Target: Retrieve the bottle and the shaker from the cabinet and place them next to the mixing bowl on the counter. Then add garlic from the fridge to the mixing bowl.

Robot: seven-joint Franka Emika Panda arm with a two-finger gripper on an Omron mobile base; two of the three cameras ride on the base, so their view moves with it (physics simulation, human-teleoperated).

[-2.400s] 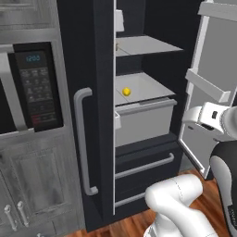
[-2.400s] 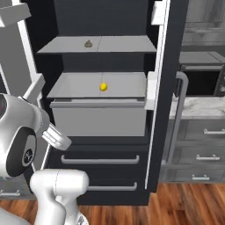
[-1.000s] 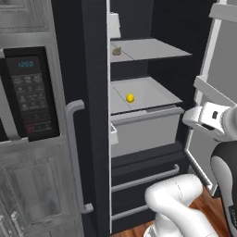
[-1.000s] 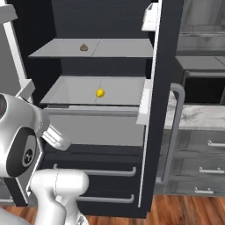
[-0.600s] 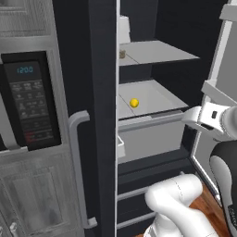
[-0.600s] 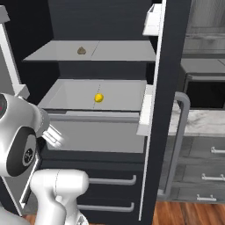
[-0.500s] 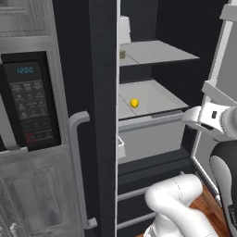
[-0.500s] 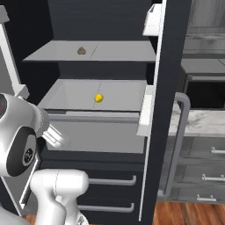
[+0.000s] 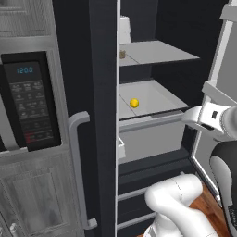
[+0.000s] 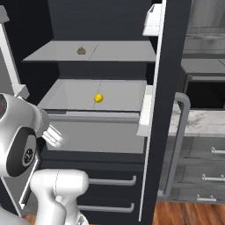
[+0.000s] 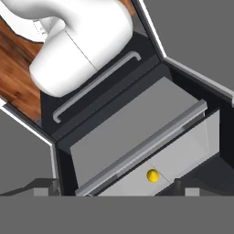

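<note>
fridge point(image 10: 165, 66): tall black one with its doors swung open, so both base views look straight into the pale grey insides; long grey handle point(image 9: 78, 166) on the outside of the open left door in the left base view
garlic point(image 10: 81, 51): tiny tan lump sitting on the upper grey shelf point(image 10: 114, 52), toward the back left of it in the right base view; in the left base view it's right at the door edge point(image 9: 122, 54), partly cut off
yellow thing point(image 10: 99, 98): small round yellow item, could be a lemon, can't say for sure; lying on the lower grey shelf one level below the garlic, well apart from it. Also visible in the left base view point(image 9: 134, 102) and from above in the hand view point(image 11: 152, 175)
crisper bin point(image 11: 123, 137): pale grey box with a grey lip along its front, the yellow thing on the shelf above it
lower drawers point(image 10: 110, 181): two dark ones with grey bar handles, both look closed
gripper point(image 11: 114, 186): fingers spread wide, nothing between them, just the two dark tips poking up at the bottom of the hand view with the bin below; not touching anything I can see
microwave point(image 9: 28, 106): black, built into grey wood-grain cabinetry left of the fridge
counter point(image 10: 200, 121): bit of white marble peeking out past the right door, grey drawers under it
floor point(image 10: 189, 213): reddish wood planks
</note>
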